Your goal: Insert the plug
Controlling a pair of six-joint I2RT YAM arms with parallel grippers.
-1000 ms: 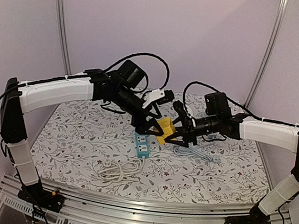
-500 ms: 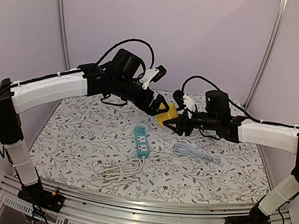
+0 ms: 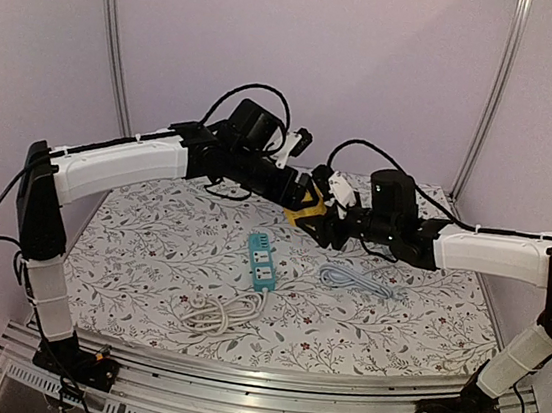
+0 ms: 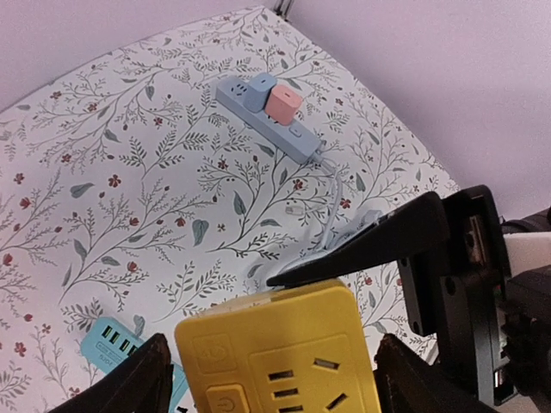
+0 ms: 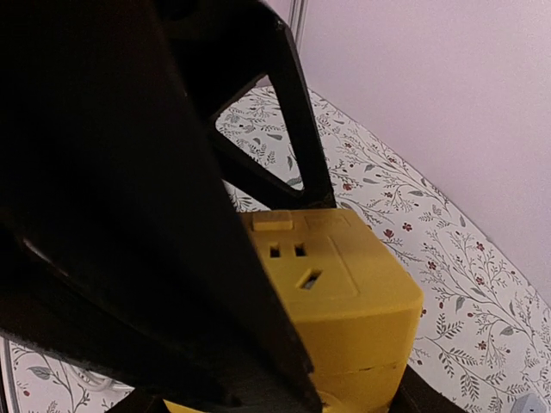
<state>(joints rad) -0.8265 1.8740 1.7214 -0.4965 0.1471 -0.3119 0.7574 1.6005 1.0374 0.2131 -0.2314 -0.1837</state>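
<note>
A yellow cube socket adapter (image 3: 307, 214) hangs in the air above the back middle of the table, between both grippers. My left gripper (image 3: 300, 195) is closing on its two sides; in the left wrist view the cube (image 4: 284, 353) fills the gap between my fingers. My right gripper (image 3: 330, 225) meets it from the right, and one of its fingers (image 4: 370, 248) lies on the cube's far edge. In the right wrist view the cube (image 5: 340, 292) sits between the jaws, half hidden by a black finger. A teal power strip (image 3: 260, 260) lies on the table below.
A coiled white cable (image 3: 223, 311) lies in front of the teal strip. A pale blue cable (image 3: 358, 280) lies to its right. A pale blue power strip (image 4: 269, 120) with a pink and a blue cube plugged in lies at the back.
Both grippers have moved with the yellow cube towards the back. The left gripper has closed in on the cube.
</note>
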